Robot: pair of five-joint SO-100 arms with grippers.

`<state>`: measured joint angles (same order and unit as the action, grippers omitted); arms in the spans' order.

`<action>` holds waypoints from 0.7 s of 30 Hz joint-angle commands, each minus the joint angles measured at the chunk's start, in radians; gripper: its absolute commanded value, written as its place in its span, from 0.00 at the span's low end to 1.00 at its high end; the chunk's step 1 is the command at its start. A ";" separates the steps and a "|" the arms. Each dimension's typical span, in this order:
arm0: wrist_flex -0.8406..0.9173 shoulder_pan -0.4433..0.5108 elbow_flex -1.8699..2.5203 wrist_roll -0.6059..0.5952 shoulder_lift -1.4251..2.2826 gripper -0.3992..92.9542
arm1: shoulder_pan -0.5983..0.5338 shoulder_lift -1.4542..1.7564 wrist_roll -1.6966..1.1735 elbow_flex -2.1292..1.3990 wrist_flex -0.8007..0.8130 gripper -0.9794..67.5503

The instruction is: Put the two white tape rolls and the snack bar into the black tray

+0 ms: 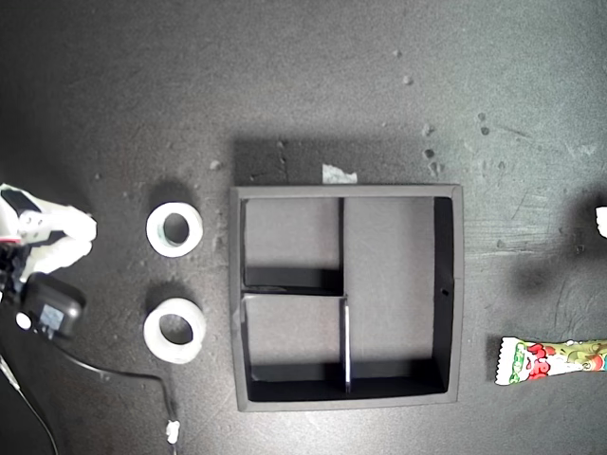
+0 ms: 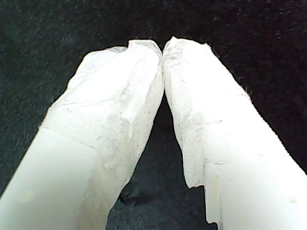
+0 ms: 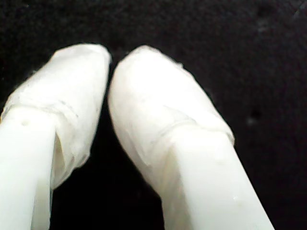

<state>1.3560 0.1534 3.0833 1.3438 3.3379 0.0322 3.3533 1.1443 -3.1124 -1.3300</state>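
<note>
Layout, exterior view: the black tray (image 1: pixel 346 194) sits mid-frame on the table (image 1: pixel 313 85). Its two small compartments are stacked on the exterior view's left, the long one on the right. We see nothing in any of them.

The two white tape rolls lie on the table off the tray's left wall: first roll (image 1: pixel 174 229) toward the top, second roll (image 1: pixel 174 331) below it, apart from each other and from the tray.

The snack bar (image 1: pixel 553 360) lies on the table to the tray's right, near the frame's lower right, running off the right edge.

A scrap of tape (image 1: pixel 339 174) lies just behind the tray's top wall.
</note>
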 commanded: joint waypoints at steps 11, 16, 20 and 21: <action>0.038 -0.006 0.055 0.003 0.048 0.01 | 0.075 -0.003 -0.032 -0.012 -0.011 0.01; 0.028 -0.048 0.055 0.086 0.048 0.02 | 0.095 -0.003 -0.006 -0.012 0.060 0.01; -0.207 -0.048 0.055 -0.003 0.048 0.13 | 0.021 -0.003 -0.176 -0.012 0.367 0.01; -0.253 -0.055 0.055 -0.014 0.048 0.19 | 0.005 -0.003 -0.258 -0.012 0.437 0.01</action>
<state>1.2318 0.1166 3.0833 1.3530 3.3379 0.0660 3.3456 1.1336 -3.1124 -1.0937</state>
